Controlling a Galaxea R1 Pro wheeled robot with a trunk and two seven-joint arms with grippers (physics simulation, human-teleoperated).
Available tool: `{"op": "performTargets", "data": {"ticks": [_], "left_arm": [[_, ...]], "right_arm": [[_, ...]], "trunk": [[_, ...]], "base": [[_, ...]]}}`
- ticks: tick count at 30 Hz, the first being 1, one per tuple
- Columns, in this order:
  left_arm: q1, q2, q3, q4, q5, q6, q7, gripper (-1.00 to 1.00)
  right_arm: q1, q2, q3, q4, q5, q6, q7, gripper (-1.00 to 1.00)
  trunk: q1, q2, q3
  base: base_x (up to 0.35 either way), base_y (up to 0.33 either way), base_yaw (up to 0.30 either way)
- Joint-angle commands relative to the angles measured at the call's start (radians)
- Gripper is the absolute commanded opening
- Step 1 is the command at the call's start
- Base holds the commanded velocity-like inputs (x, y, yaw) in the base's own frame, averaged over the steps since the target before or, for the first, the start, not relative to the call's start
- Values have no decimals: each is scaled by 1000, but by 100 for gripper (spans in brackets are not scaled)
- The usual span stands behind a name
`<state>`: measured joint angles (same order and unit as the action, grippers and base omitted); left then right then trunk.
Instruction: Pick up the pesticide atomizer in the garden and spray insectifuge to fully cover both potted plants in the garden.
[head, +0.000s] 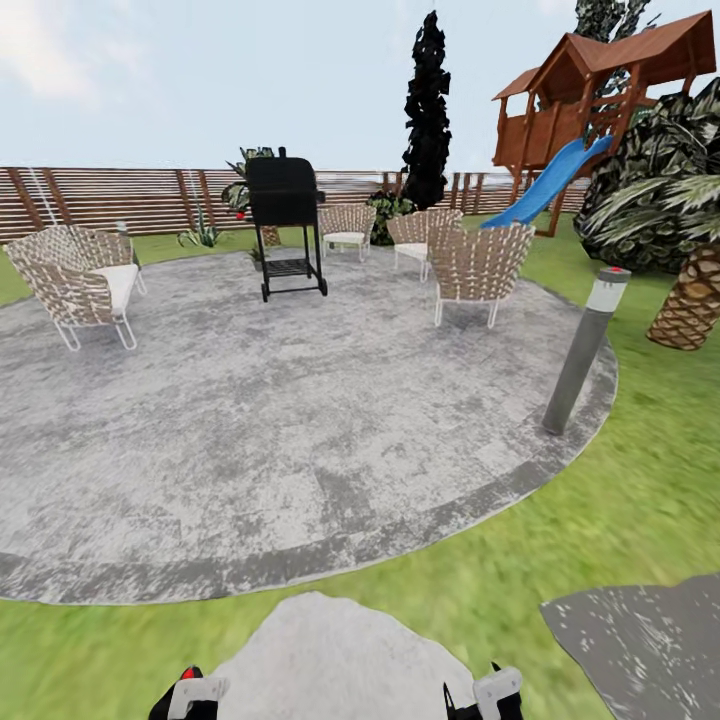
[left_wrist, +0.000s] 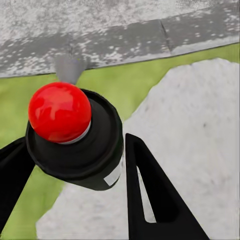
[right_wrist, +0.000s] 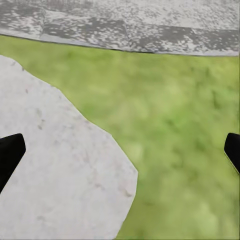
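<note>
My left gripper (left_wrist: 75, 165) is shut on the pesticide atomizer (left_wrist: 75, 145), seen end-on as a black round body with a glossy red ball on top and a small white patch on its side. At the bottom edge of the head view the left gripper (head: 195, 692) shows a bit of that red. My right gripper (right_wrist: 120, 155) is open and holds nothing, hanging over lawn and a pale stone slab (right_wrist: 50, 165). Far back by the fence stands a low rosette of pointed leaves, a potted plant (head: 203, 237). The garden lawn (head: 640, 500) rings a round grey paved patio (head: 280, 420).
On the patio stand a black grill (head: 287, 225) and several wicker chairs (head: 80, 285). A grey bollard lamp (head: 585, 350) rises at the patio's right edge. A palm trunk (head: 690, 300), a wooden playhouse with blue slide (head: 545, 185) and a slat fence (head: 100, 195) close the back.
</note>
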<state>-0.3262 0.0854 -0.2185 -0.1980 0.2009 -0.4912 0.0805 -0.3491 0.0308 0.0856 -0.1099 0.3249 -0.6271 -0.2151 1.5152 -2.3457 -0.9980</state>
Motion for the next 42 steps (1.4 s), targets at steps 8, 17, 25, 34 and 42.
{"op": "performTargets", "data": {"ticks": [8, 17, 25, 34, 42], "left_arm": [[0, 0, -9, 0, 6, -3, 6, -100], [0, 0, -9, 0, 6, -3, 5, -100], [0, 0, -10, 0, 6, -3, 5, -100], [0, 0, -9, 0, 6, -3, 6, -100], [0, 0, -9, 0, 6, -3, 7, -100]], "right_arm": [[-1, 0, 8, 1, 3, 0, -10, 100], [-1, 1, 8, 1, 4, 0, -6, 100], [-1, 0, 8, 1, 5, 0, -6, 100], [-1, 1, 8, 1, 5, 0, -9, 100], [-1, 0, 8, 1, 5, 0, -9, 100]], "trunk": [[0, 0, -1], [0, 0, -1], [0, 0, -1], [0, 0, -1], [0, 0, -1]], "base": [[339, 0, 51], [339, 0, 89], [339, 0, 1], [339, 0, 83], [339, 0, 100]]}}
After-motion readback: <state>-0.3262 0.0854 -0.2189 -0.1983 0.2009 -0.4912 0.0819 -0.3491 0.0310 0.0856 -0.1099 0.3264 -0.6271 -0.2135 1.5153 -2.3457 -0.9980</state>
